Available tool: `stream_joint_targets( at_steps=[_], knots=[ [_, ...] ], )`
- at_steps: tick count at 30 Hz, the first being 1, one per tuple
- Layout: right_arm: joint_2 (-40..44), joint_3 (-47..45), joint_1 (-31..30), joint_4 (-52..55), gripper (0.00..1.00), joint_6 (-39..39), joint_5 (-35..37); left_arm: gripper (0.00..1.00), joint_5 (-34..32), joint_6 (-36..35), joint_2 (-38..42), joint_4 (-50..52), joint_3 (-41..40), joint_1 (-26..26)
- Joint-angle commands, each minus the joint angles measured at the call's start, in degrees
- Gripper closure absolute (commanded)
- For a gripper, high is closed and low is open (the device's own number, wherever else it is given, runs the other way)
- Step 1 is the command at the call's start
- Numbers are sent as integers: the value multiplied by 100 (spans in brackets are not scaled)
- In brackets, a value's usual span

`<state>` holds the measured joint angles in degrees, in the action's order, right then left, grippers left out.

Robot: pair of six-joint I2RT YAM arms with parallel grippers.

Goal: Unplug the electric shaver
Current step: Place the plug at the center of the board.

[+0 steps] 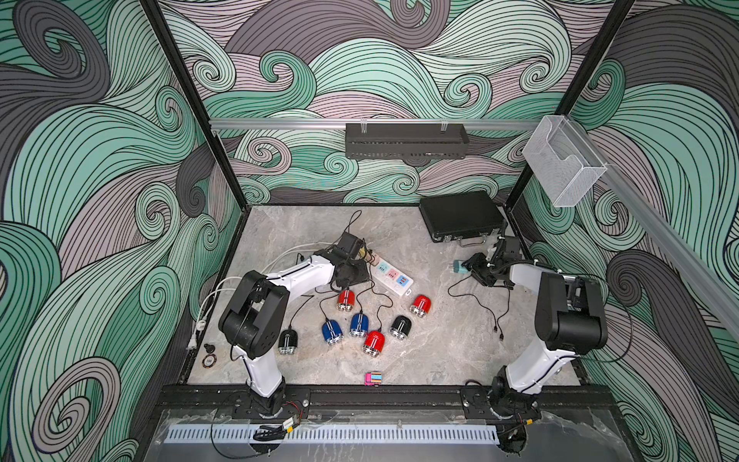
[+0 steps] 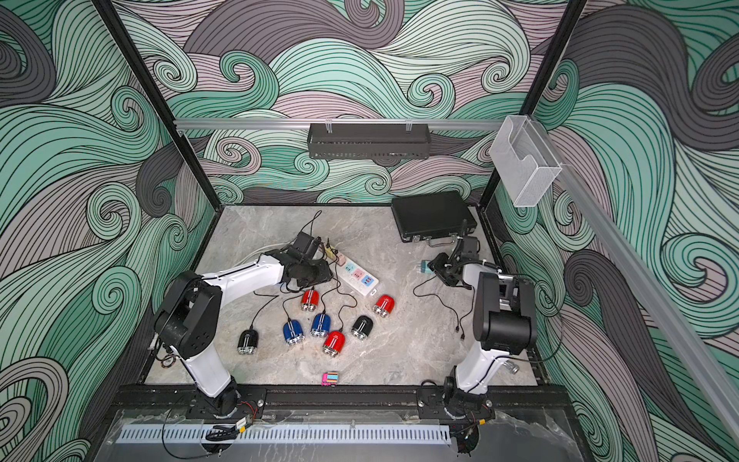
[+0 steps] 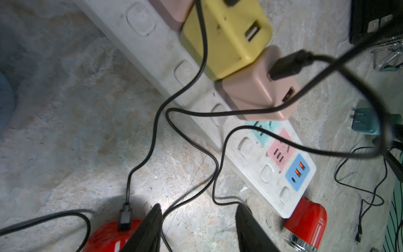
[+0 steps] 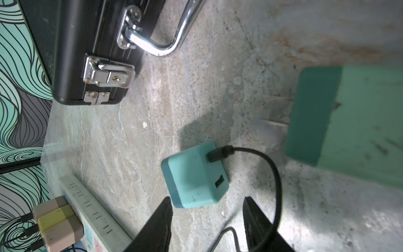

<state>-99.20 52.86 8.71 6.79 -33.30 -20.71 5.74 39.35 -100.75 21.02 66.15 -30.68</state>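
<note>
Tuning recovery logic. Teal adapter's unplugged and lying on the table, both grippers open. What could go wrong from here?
The teal adapter lies free, its cable looping beside the right gripper; retracting could snag it.
A black cable runs between the fingers of the left gripper; closing could pinch it.
The yellow adapter and pink adapter sit tight together on the power strip; pulling one may lever the other.

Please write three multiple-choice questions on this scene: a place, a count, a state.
1. Where is the teal adapter? A in the strip; B on the case; C on the table by the right gripper.
2. How many red shavers? A two; B three; C four.
3. The right gripper's jaws are: A open; B shut on the adapter; C shut on a cable.
Key: 1 C, it lies loose before the jaws; 2 B, three show in both top views; 3 A, the fingers stand apart.
</note>
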Motion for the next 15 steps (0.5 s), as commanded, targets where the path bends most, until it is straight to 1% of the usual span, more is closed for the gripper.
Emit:
stream_joint_targets(
  at_steps=[1,8,15],
  knots=[
    [290,-138,26,115,44,-2,213,45,-121,-119,220,121,30,-44],
    [754,-298,30,276,33,110,462,40,-221,-173,348,235,69,-94],
    [1352,-458,27,579,30,259,828,37,-392,-261,505,393,126,-166]
  ],
)
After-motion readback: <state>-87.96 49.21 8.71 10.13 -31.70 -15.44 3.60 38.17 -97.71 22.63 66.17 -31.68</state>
